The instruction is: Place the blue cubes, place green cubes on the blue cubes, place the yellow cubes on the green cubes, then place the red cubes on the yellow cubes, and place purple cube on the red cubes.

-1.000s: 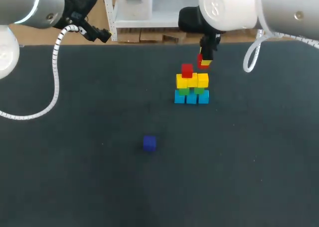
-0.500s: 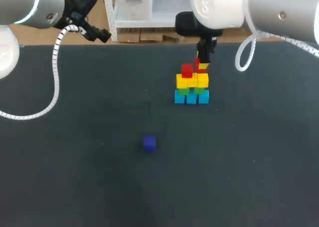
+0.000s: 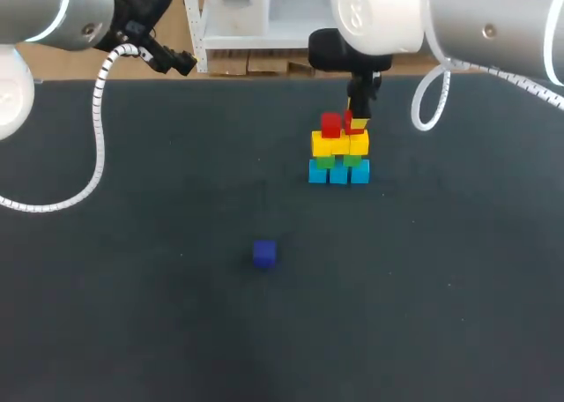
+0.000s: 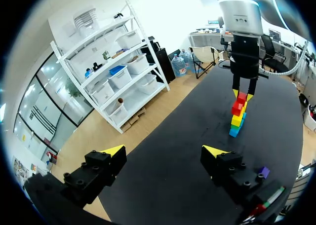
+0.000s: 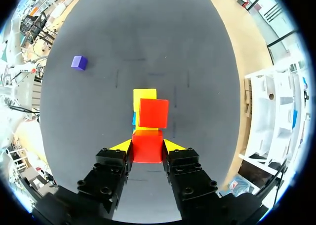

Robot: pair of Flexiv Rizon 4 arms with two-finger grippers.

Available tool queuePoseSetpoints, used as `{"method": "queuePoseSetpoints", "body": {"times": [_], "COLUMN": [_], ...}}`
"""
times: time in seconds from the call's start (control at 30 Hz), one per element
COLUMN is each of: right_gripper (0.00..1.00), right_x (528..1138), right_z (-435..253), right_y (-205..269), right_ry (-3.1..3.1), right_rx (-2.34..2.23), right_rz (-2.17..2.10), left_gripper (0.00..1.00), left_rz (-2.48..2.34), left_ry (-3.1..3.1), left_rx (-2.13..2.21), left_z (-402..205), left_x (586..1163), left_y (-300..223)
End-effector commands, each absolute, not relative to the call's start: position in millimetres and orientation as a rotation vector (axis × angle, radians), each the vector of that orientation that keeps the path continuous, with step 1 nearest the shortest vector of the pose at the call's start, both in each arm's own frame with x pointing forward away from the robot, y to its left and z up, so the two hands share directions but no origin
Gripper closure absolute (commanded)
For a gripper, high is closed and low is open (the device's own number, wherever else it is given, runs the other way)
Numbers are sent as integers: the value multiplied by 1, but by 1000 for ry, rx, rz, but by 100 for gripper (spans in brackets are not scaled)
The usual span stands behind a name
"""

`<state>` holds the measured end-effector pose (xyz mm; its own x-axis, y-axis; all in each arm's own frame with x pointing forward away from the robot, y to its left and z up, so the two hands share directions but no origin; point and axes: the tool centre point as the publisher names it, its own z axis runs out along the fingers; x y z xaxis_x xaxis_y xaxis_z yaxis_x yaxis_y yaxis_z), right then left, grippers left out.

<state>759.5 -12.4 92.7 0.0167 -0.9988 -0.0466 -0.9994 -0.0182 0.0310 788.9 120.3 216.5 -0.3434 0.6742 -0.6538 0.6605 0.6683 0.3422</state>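
right claw point(image 5: 147, 147) grips red cube point(image 5: 147, 145) | beside placed red cube point(image 5: 153, 113) | purple cube point(image 5: 79, 62) apart

Blue cubes point(image 5: 134, 119) mostly under yellow cubes point(image 5: 144, 93)

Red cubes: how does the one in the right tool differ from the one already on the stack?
The held red cube is clamped in the right tool; the stacked red cube rests free on the yellow cubes. The held one is over that row's right part, the stacked one nearer its left. Both look alike in colour and size.
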Motion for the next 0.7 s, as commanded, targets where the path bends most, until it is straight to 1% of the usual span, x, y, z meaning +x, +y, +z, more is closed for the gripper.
{"method": "queuePoseSetpoints", "body": {"times": [0.03,0.6,0.7], "right_gripper": [100,100,95], "right_x": [760,757,757], "right_z": [91,85,85], "right_y": [-12,-11,-11], "right_ry": [2202,2214,2212], "right_rx": [-2220,-2210,-2211], "right_rz": [93,106,106], "left_gripper": [0,0,0], "left_rz": [17,17,17], "left_ry": [2068,2068,2068], "left_rx": [1032,1032,1032], "left_z": [217,217,217], "left_x": [790,790,790], "left_y": [121,121,121]}}
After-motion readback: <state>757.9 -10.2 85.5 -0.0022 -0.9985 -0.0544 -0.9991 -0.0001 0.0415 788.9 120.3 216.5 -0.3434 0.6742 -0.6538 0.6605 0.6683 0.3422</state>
